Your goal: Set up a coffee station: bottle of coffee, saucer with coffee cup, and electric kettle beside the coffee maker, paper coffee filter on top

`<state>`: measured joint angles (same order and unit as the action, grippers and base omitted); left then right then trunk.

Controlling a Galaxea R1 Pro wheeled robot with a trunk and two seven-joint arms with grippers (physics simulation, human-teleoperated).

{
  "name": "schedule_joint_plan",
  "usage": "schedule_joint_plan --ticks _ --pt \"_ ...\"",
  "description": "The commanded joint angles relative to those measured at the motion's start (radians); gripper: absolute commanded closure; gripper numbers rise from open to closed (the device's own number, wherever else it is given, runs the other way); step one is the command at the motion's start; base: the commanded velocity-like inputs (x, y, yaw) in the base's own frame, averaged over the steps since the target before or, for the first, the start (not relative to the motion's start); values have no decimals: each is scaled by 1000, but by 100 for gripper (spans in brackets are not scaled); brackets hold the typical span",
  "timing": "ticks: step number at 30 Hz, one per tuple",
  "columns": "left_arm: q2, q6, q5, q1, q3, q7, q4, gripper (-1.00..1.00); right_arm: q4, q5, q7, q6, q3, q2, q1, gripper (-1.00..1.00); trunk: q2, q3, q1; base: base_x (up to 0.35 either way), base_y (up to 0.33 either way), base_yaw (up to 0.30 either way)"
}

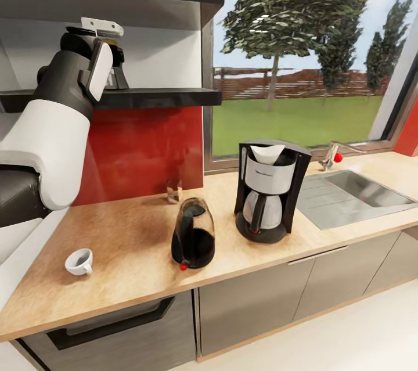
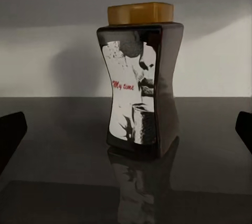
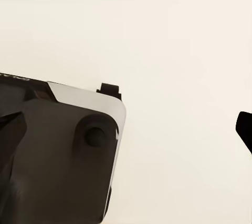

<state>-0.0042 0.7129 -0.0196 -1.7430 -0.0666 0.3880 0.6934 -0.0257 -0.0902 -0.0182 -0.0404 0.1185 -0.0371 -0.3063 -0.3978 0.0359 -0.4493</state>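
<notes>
A: Counter room?
B: Wooden countertop (image 1: 128,243) wide; bare stretch at 7 o'clock near front edge. 1 coffee maker (image 1: 270,191) w/ white filter (image 1: 267,153) on top, 1 glassy dark kettle (image 1: 193,233) just beside at 9 o'clock, 1 white cup (image 1: 79,261) far off.
A: Bottle?
B: 1 hourglass-shaped coffee bottle (image 2: 140,82), tan lid, upright on glossy dark shelf (image 2: 63,145). Left gripper (image 2: 126,129) fingers spread wide, bottle between, not touching. Right gripper (image 3: 126,129) fingers apart.

Hidden behind the left arm (image 1: 64,104): the shelf's bottle of coffee (image 2: 140,82). Cut off: both left fingertips (image 2: 11,129).
</notes>
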Motion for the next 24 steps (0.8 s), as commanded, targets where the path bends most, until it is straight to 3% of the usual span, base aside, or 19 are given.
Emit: schedule_joint_plan --ticks 1,14,15,16,24 --pt "1 6 -2 -1 -3 3 0 -100 -2 -9 -2 -4 4 0 0 -100 -2 2 -1 34 0 0" --pt "12 8 -6 0 -11 6 -3 -100 -2 -9 -3 -4 3 3 0 -100 -2 2 -1 17 0 0" --pt "12 8 -10 0 -11 8 -4 -100 -2 -9 -3 -4 3 3 0 -100 -2 2 -1 186 0 0" --pt "12 8 -36 0 -11 11 -7 -100 -2 -9 -3 -4 4 3 0 -100 -2 2 -1 191 0 0" --pt "12 9 -57 0 -12 13 -5 -100 -2 -9 -3 -3 3 3 0 -100 -2 2 -1 56 0 0"
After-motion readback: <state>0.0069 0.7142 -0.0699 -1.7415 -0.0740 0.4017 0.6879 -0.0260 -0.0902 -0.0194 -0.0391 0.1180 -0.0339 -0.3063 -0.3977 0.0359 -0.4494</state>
